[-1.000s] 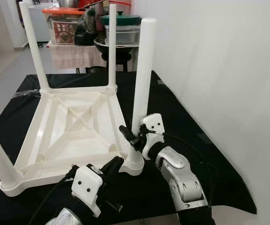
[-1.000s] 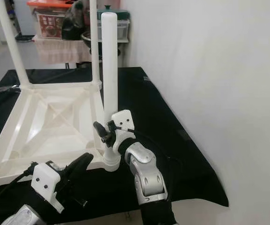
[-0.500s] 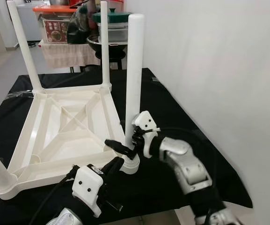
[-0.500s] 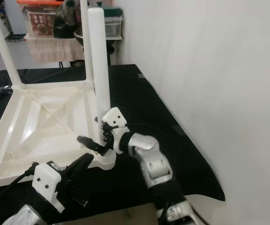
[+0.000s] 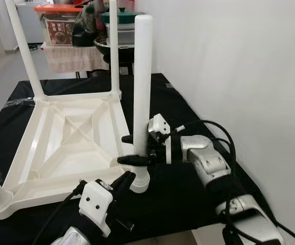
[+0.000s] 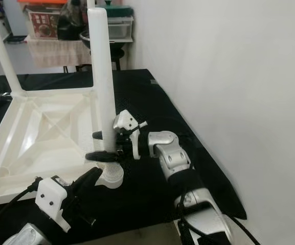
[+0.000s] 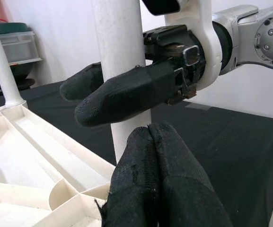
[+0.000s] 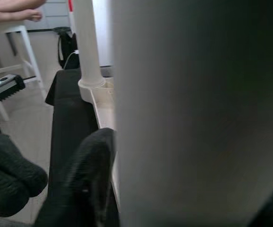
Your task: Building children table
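White plastic table leg [image 5: 141,87] is standing straddled low down by the right claw [image 5: 133,149], forearm reaching sideways, while the left claw [image 5: 120,182], fingers pressed together, is hovering below.

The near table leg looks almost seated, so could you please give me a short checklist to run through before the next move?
1. Right gripper straddles the near leg low down, a finger either side: ok.
2. Firm clamp on the leg: cannot tell; contact is not clearly visible.
3. Leg upright in its corner socket: ok.
4. Leg fully seated: cannot tell; the joint is partly hidden.
5. Left gripper, fingers closed, sits just below the right gripper's fingers, close to the leg: not ok if the right one must slide down.
6. Upturned table top lies flat on the black cloth: ok.
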`<state>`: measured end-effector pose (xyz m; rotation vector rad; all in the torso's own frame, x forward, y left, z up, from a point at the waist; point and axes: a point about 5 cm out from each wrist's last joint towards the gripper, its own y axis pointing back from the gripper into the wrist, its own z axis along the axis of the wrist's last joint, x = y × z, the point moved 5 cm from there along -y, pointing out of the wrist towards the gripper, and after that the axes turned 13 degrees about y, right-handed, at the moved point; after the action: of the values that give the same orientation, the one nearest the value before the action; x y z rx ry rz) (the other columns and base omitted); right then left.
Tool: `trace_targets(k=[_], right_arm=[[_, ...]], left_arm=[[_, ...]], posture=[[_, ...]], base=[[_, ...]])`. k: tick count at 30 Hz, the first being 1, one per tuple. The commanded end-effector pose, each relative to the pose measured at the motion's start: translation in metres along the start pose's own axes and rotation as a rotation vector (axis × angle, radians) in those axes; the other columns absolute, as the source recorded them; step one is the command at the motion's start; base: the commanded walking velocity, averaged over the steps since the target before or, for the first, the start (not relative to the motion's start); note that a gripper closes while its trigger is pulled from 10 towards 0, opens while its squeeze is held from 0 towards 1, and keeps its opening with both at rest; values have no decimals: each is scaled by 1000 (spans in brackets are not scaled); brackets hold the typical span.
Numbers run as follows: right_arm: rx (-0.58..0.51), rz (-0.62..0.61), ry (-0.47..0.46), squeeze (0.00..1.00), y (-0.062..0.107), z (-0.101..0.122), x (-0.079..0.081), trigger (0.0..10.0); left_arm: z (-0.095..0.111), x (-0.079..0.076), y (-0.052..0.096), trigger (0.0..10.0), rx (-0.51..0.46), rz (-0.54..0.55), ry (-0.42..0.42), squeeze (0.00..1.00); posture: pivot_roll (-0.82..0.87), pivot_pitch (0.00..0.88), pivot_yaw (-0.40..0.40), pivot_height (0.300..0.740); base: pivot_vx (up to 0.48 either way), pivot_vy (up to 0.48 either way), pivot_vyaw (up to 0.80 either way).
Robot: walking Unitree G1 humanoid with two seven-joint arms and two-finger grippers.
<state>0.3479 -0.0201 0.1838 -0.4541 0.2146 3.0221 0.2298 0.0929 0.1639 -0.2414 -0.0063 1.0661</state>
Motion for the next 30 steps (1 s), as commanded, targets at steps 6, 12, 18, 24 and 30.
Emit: trace_targets(k=[6,12,18,24,30], right_arm=[[-14,11,4,0,6,-7,2,0],[31,-169,2,0,9,-16,-1,0],[168,-740,-178,0,-9,-44,11,0],[183,-802,-154,0,-6,-43,8,0],[203,-797,-148,0,-8,-44,6,706]], left_arm=[[-1,-1,0,10000,6,-2,-5,0],[0,0,0,10000,4,-1,-6,0],[1,0,1,10000,4,-3,-6,0],[1,1,-1,10000,4,-8,-4,0],[1,2,-2,10000,0,-3,-7,0]], posture=[[82,6,-83,740],[71,18,-83,740],[74,32,-82,740],[56,18,-77,740],[60,17,-79,740]], base=[[0,0,0],[0,0,0],[0,0,0],[0,0,0],[0,0,0]])
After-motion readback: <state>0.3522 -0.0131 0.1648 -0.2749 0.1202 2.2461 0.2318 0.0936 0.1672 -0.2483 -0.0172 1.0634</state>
